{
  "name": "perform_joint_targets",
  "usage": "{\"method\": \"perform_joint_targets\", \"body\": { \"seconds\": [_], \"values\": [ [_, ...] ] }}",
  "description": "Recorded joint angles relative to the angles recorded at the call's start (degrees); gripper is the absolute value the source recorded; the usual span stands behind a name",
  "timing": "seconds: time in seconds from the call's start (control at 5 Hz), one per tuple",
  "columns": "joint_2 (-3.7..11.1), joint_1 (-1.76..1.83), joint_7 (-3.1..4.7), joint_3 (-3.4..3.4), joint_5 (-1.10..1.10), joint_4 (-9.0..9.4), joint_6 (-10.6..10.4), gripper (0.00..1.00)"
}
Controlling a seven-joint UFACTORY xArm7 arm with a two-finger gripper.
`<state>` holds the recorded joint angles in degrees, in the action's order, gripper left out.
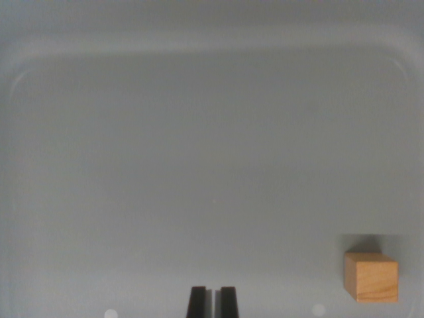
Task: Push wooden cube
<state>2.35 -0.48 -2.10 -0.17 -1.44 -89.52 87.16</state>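
A small wooden cube (371, 277) sits alone near the lower corner of a pale grey surface (199, 165) on the wrist view's right, its light honey-coloured faces showing fine grain lines and crisp, square edges, with one side in shade and a soft dark shadow spilling from its far edge. The surface is smooth, matt and uniform, shaped like a shallow tray whose raised rim curves round at the two far corners and runs as a faint lighter band along the far edge. At the bottom edge of the view, at the centre, the gripper (212, 302) shows as two flat black fingers (197, 303), straight-sided and blunt-tipped, standing parallel with only a narrow grey sliver between them; the jaws are all but closed and hold nothing. The cube lies well apart from the fingers, off to the wrist view's right and at about the same depth, not touching them or the rim. Two small pale, blurred round spots (110, 314) mark the near edge of the surface, one to the left of the fingers and one between the fingers and the cube
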Motion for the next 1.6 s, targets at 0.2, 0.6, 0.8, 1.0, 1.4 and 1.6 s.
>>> {"method": "perform_joint_targets", "body": {
  "seconds": [0.2,0.6,0.8,1.0,1.4,1.6],
  "values": [
    [-0.08,-0.16,0.17,-0.19,0.20,0.88,-0.8,0.00],
    [-0.19,-0.38,0.40,-0.42,0.46,2.00,-1.8,0.00],
    [-0.19,-0.38,0.40,-0.42,0.46,2.00,-1.8,0.00],
    [-0.32,-0.63,0.67,-0.71,0.77,3.35,-3.0,0.00],
    [-0.47,-0.92,0.98,-1.04,1.13,4.91,-4.4,0.00],
    [-0.47,-0.92,0.98,-1.04,1.13,4.91,-4.4,0.00]
  ]
}}
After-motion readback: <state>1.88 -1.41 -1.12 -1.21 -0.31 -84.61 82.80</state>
